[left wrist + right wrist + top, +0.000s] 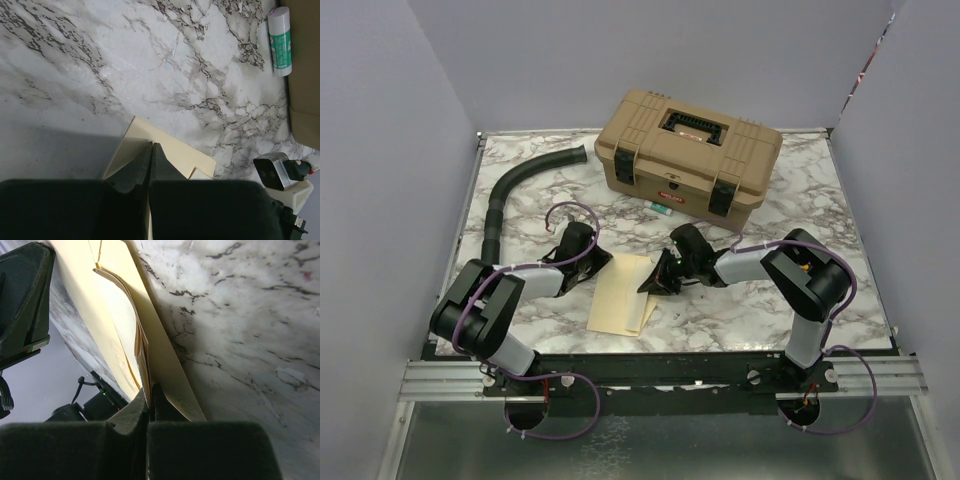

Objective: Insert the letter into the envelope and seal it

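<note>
The pale yellow envelope [623,295] lies on the marble table between my two grippers. My left gripper [598,262] is shut at the envelope's upper left corner [175,150], and a pale strip of paper shows between its fingers. My right gripper [653,283] is shut at the envelope's right edge. In the right wrist view the envelope [80,300] bulges open. The browner edges of the letter [136,337] stick out of it and run down into the gap between my shut right fingertips [150,390]. Most of the letter is hidden inside the envelope.
A tan toolbox [688,150] with black latches stands at the back of the table. A white and green glue stick [662,209] lies just in front of it. A black corrugated hose [510,190] curves along the left side. Grey walls enclose the table.
</note>
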Robot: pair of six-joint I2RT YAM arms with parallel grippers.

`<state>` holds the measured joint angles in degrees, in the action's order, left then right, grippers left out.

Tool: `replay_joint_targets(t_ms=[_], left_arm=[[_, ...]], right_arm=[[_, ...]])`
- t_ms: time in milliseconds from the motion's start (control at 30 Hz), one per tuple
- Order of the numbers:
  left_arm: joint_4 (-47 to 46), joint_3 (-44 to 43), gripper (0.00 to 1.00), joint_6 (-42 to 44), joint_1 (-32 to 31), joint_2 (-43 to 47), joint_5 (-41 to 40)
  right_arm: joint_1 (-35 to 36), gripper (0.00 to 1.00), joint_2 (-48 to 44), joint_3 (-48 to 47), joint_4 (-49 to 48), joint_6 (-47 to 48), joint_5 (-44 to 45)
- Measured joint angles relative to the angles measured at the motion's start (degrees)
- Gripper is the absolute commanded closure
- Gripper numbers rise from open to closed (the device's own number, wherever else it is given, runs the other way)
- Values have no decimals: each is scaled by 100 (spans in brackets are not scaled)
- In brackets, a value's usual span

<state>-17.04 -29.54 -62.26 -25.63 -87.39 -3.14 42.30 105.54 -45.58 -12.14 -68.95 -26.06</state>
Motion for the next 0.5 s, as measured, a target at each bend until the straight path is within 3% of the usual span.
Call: replay_joint_targets(t_ms=[167,233,333,500], left_arm=[[295,-39,41,323,0,236,24],[612,-162,30,501,0,417,42],[1447,-494,22,955,-4,726,46],[2638,-931,22,1394,-4,1185,31]], right_arm=[[0,100,0,0,7,35,4],[0,100,0,-2,24,85,9],[0,100,0,-26,72,157,46],[0,100,0,-87,188,260,87]])
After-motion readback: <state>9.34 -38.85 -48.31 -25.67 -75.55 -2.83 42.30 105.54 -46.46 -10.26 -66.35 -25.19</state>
